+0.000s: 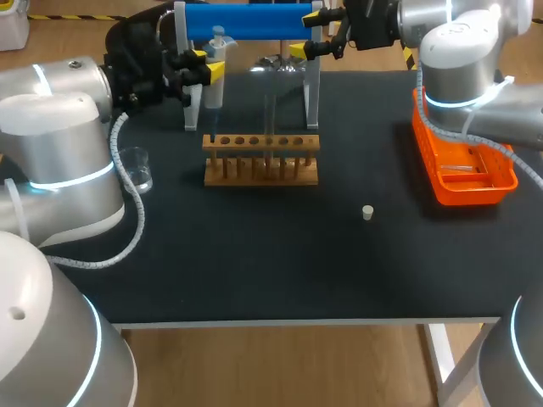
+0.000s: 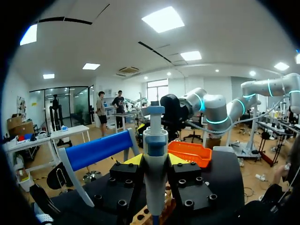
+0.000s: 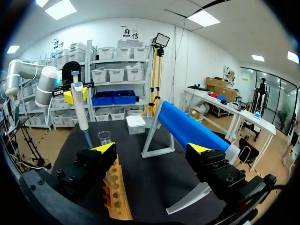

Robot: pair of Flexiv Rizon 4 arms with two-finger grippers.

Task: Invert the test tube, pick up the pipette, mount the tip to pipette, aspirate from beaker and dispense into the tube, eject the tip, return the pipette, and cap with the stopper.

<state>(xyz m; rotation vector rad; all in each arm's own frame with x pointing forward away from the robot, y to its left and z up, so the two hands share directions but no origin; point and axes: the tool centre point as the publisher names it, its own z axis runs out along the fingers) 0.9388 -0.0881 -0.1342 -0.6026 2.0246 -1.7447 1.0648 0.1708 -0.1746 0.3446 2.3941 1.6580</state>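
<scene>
My left gripper [image 1: 208, 66] is shut on the white and blue pipette [image 1: 217, 59] and holds it upright at the back left, beside the blue stand [image 1: 246, 21]. In the left wrist view the pipette [image 2: 154, 159] stands between the yellow fingertips [image 2: 133, 160]. The right wrist view shows the pipette [image 3: 81, 110] hanging beside the beaker [image 3: 104, 137]. A clear test tube [image 1: 270, 127] stands in the wooden rack [image 1: 261, 158]. The beaker [image 1: 136, 168] sits at the left. A small white stopper [image 1: 367, 212] lies right of the middle. My right gripper [image 1: 312, 38] is open and empty by the stand's right end.
An orange tray [image 1: 462, 165] sits at the right edge under my right arm. The blue stand's legs [image 1: 312, 93] rise just behind the rack. A white box [image 3: 136, 124] sits at the table's left end beyond the stand.
</scene>
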